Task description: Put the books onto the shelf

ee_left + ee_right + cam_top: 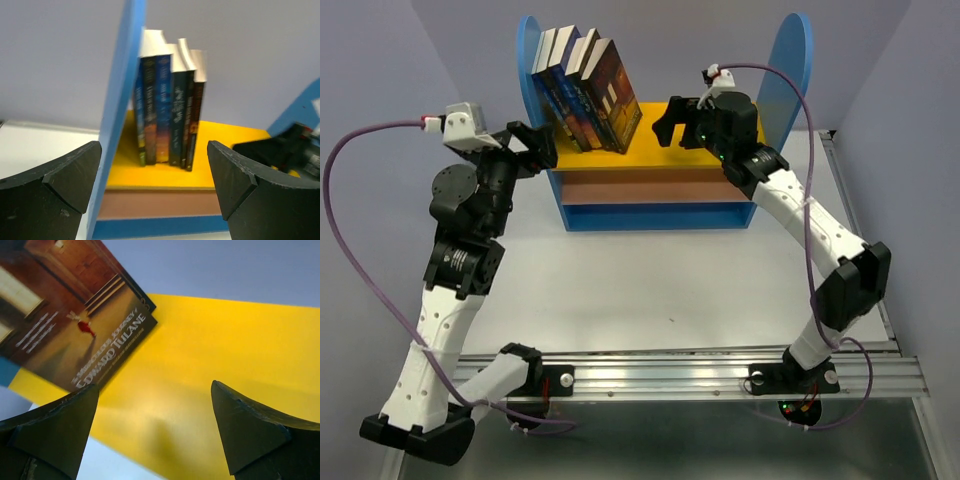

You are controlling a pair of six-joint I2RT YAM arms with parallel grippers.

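Left claw (154, 145), right claw (154, 385) agape (empty); books (585, 90) shelved

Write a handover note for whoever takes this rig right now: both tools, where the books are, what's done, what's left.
Left tool: open, empty, near the left blue panel of the shelf.
Right tool: open, empty, over the yellow top board, right of the books.
Books: upright in a row on that board, next to the left panel.
Done: every book in view is shelved.
Left: probably only backing both tools away.
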